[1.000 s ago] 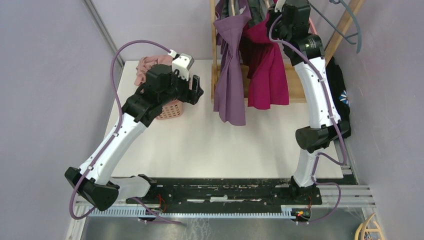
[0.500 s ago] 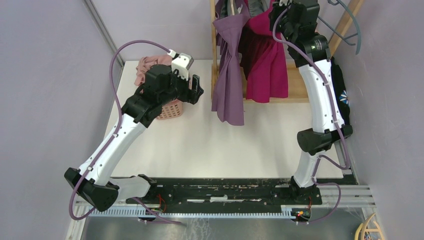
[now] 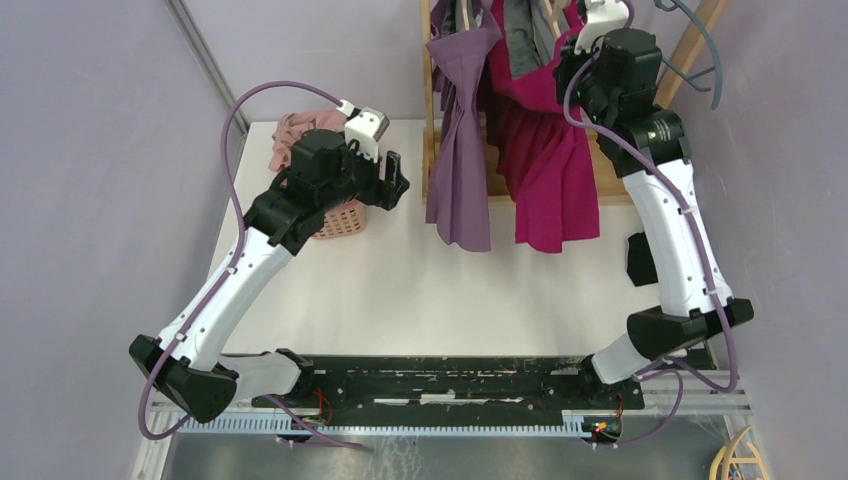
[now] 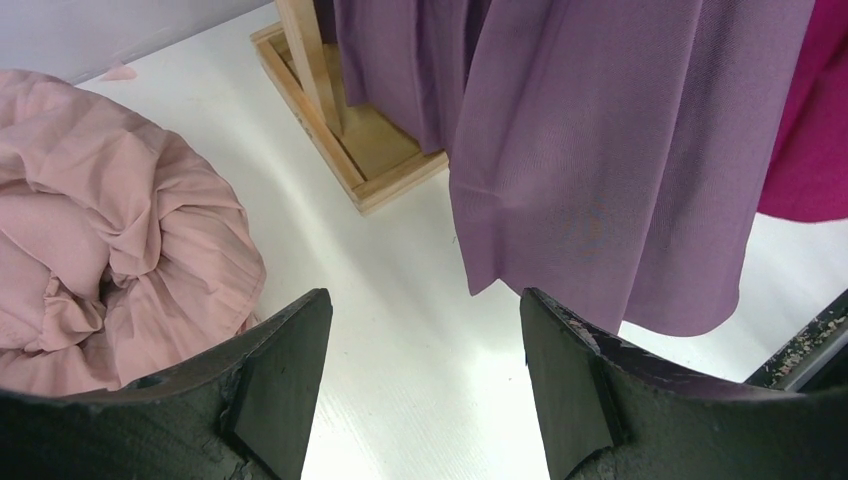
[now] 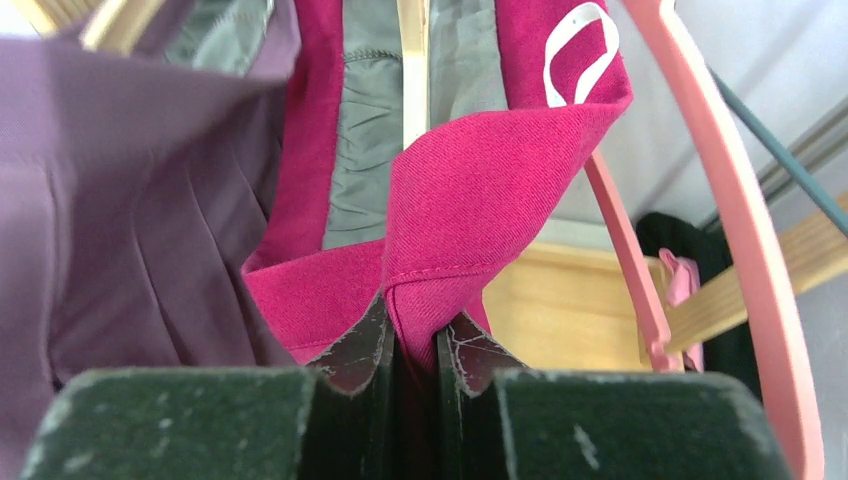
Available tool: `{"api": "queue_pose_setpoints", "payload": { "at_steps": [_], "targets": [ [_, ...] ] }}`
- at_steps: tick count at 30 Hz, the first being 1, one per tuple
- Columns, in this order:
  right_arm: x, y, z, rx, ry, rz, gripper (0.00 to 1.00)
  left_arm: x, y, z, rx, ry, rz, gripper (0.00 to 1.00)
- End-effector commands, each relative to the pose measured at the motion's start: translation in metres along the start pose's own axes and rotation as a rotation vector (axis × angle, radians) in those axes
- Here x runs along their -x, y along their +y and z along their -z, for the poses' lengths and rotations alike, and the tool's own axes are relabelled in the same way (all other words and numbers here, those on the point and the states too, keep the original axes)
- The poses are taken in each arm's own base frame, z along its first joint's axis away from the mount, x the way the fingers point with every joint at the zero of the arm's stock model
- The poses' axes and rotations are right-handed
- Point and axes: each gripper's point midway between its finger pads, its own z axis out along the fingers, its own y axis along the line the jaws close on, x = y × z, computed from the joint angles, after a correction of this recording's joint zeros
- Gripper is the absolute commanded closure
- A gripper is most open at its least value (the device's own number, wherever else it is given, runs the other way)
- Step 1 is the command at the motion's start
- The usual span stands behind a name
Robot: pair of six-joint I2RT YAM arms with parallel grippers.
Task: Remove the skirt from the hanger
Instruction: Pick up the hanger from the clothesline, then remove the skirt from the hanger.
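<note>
1. My right pincer [image 5: 410, 350] is pressed together on a folded corner of the skirt [image 5: 480, 200], with the magenta waistband pinched right at the fingertips. I judge that the band is the place to hold, since it is the thick, stitched part and should take a pull without slipping.
2. The skirt hangs up at the rack [image 4: 310, 60], ahead of and below this pincer. Its grey lining [image 5: 365, 150] shows just beyond my grip, and a white loop [image 5: 575, 50] sits above and to the right.
3. The hanger [image 5: 740, 200] stands straight ahead of the pincer, inside the skirt. I cannot tell whether the loop or the band is hooked on it.
4. My left pincer [image 4: 420, 370] is spread and holds nothing. It hovers over the bench [image 4: 400, 330], seemingly parked clear of the rack. A purple garment [image 4: 600, 150] hangs ahead and to its right, and a bundle of pink cloth [image 4: 100, 250] lies to its left.
5. Around the right pincer the room is tight. The purple garment crowds the skirt on the left, the skirt's wooden hanger [image 5: 412, 70] stands straight ahead, and another, empty hanger bars the right.
6. The open room lies back toward me and down over the bench, so I judge the skirt should be drawn that way.
7. The risk is a snag: if the loop catches, the hanger could come along with the skirt.
</note>
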Motion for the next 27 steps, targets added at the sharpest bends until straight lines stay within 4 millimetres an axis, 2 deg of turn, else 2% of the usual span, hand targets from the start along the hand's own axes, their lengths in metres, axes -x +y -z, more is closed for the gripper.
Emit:
{"api": "queue_pose_setpoints", "payload": {
  "at_steps": [1,4,8,12,19,22,24,27],
  "targets": [
    [0.038,-0.008,0.031,-0.018,-0.167,-0.002,0.99,0.017,-0.006,0.003,-0.035,-0.062,0.003,0.24],
    [0.012,-0.01,0.042,-0.017,-0.109,0.004,0.99,0.017,-0.008,0.002,-0.048,-0.058,0.006,0.25],
    [-0.011,-0.012,0.074,0.005,-0.044,0.028,0.99,0.025,-0.015,0.003,-0.083,-0.077,-0.003,0.25],
    [-0.022,-0.01,0.116,0.071,-0.015,0.07,0.99,0.043,-0.02,0.007,-0.111,-0.126,-0.015,0.25],
    [-0.021,0.029,0.194,0.369,0.007,0.051,0.99,0.064,-0.03,0.003,-0.167,-0.161,-0.025,0.26],
    [-0.007,0.038,0.225,0.453,-0.029,0.054,0.99,0.083,-0.042,0.008,-0.233,-0.199,-0.029,0.26],
    [-0.002,0.04,0.236,0.478,-0.053,0.061,0.99,0.104,-0.052,0.017,-0.283,-0.256,-0.029,0.26],
    [-0.005,0.044,0.241,0.509,-0.054,0.064,0.99,0.135,-0.068,0.036,-0.363,-0.35,-0.016,0.26]
  ]
}}
